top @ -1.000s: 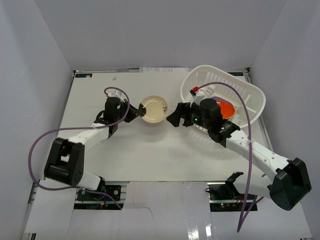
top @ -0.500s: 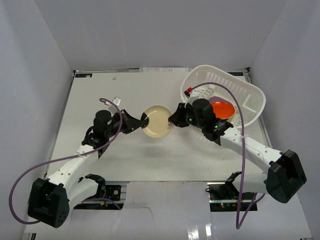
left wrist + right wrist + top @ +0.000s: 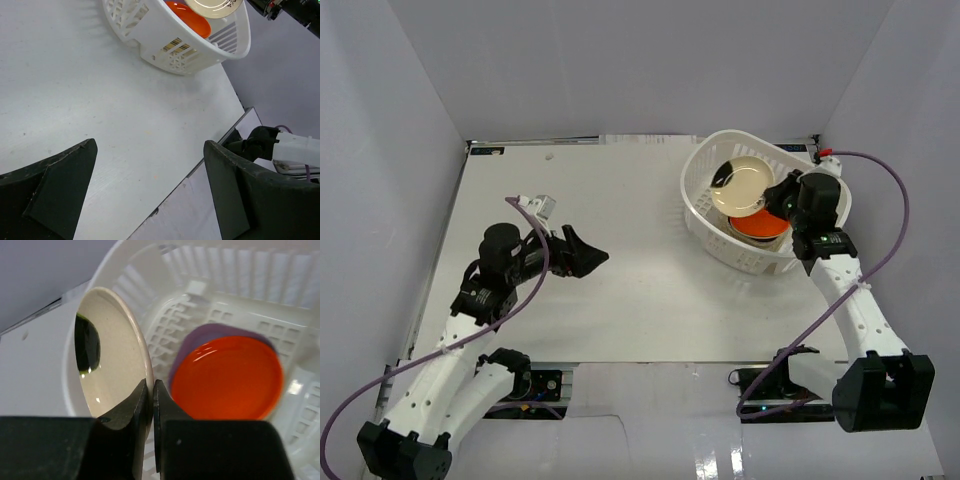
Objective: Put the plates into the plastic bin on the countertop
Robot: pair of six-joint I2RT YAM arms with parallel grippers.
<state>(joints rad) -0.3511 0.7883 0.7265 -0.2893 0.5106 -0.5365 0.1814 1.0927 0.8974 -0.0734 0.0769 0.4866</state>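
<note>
My right gripper (image 3: 152, 390) is shut on the rim of a cream plate (image 3: 112, 352), which it holds tilted over the white plastic bin (image 3: 705, 215). The same cream plate (image 3: 745, 180) shows from above just left of the bin's middle, with the right gripper (image 3: 776, 193) at its rim. In the bin lies a red plate (image 3: 225, 377) on a lavender plate (image 3: 197, 337). My left gripper (image 3: 592, 255) is open over the countertop (image 3: 620, 190), with nothing between its fingers (image 3: 55, 185). The bin (image 3: 165, 37) appears far ahead in the left wrist view.
White walls enclose the countertop on three sides. The bin stands at the back right corner. The table's near edge (image 3: 200, 165) and the right arm's base (image 3: 280, 150) show in the left wrist view.
The right gripper took the cream plate from the left gripper at mid-table and carried it over the bin. The left gripper opened and drew back to the left.
</note>
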